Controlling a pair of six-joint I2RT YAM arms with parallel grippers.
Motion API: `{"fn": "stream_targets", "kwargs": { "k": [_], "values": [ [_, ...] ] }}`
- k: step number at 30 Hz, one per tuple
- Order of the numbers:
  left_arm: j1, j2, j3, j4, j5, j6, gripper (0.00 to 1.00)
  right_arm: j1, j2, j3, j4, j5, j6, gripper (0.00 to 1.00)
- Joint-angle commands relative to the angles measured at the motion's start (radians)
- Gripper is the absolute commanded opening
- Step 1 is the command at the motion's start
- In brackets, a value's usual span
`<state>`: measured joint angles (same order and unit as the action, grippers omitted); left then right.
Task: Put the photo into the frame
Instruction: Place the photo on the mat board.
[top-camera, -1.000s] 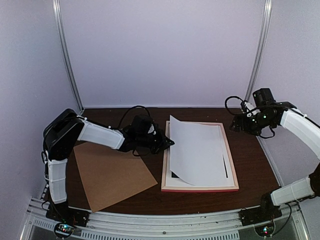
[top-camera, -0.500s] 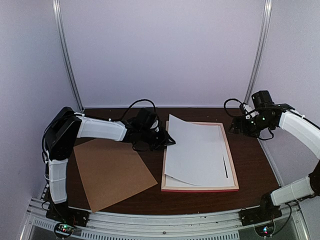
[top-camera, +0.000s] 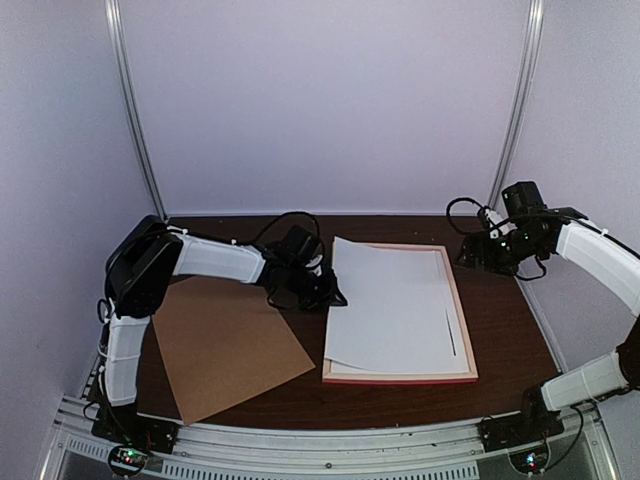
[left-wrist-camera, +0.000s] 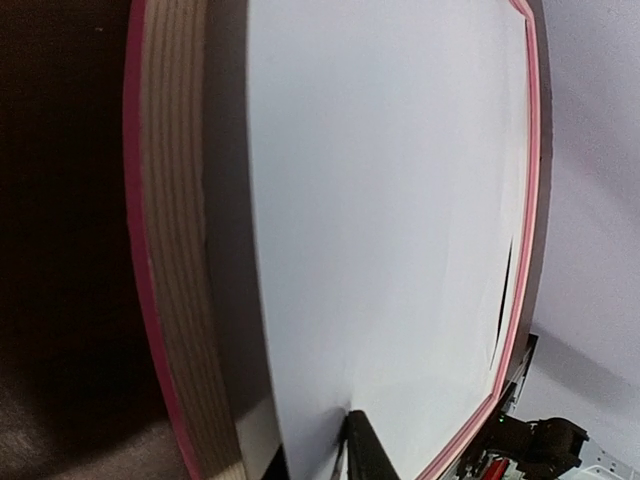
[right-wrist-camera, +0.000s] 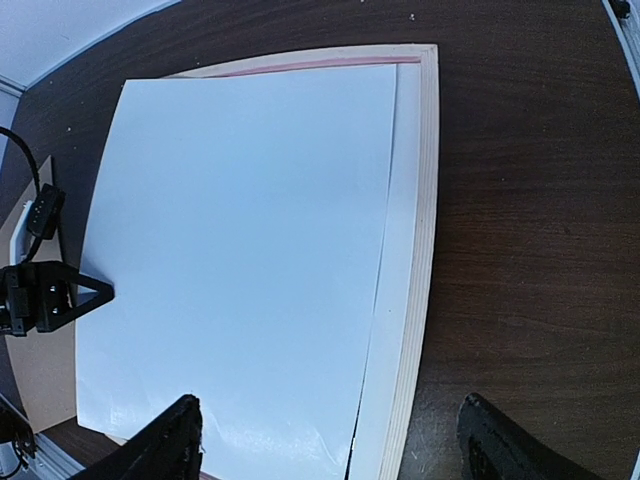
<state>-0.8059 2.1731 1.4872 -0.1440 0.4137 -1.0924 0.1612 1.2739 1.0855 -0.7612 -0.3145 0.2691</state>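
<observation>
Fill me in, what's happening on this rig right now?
The left gripper is at the left edge of the photo, which lies blank side up on the frame, a little askew, not seated. Whether it is pinching the sheet is unclear. The right gripper hovers open by the frame's far right corner. A brown board lies left of the frame.

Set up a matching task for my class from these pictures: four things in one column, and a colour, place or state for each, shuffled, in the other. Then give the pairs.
Column one
1. photo
2. frame
3. backing board
4. right gripper

Column two
a. brown, lying flat to the left of the frame
b. open, fingers wide apart
c. white side up, lying on the frame
d. pink and pale wood, under the photo

Pairs: 1-c, 2-d, 3-a, 4-b
</observation>
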Motion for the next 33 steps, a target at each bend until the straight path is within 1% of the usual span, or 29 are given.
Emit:
{"fn": "stream_targets", "kwargs": {
  "k": [1, 4, 5, 9, 14, 18, 23, 28, 33],
  "values": [
    [0.005, -0.001, 0.042, 0.012, 0.034, 0.026, 0.09, -0.007, 0.004, -0.015, 0.029, -0.009, 0.010, 0.88],
    [0.010, -0.007, 0.034, 0.032, 0.063, 0.019, 0.01, -0.006, 0.000, -0.020, 0.028, -0.007, 0.008, 0.88],
    [0.012, -0.014, 0.024, 0.051, 0.075, 0.009, 0.00, -0.007, -0.003, -0.021, 0.025, -0.005, 0.007, 0.88],
    [0.024, -0.040, -0.020, 0.182, 0.132, -0.066, 0.00, -0.007, -0.016, -0.018, 0.018, 0.007, 0.005, 0.88],
    [0.025, -0.054, -0.021, 0.279, 0.187, -0.163, 0.00, -0.007, -0.016, -0.012, 0.011, 0.011, 0.004, 0.89],
    [0.025, -0.064, -0.014, 0.349, 0.203, -0.240, 0.00, -0.006, -0.013, -0.013, 0.012, 0.010, 0.004, 0.89],
    [0.025, -0.091, 0.003, 0.364, 0.195, -0.271, 0.00, -0.006, -0.016, -0.013, 0.008, 0.015, -0.001, 0.89],
    [0.025, -0.095, 0.025, 0.423, 0.197, -0.336, 0.00, -0.006, -0.015, -0.010, 0.005, 0.021, -0.003, 0.89],
    [0.025, -0.085, 0.085, 0.420, 0.196, -0.340, 0.00, -0.006, -0.020, 0.005, -0.010, 0.031, -0.007, 0.89]
  ]
}}
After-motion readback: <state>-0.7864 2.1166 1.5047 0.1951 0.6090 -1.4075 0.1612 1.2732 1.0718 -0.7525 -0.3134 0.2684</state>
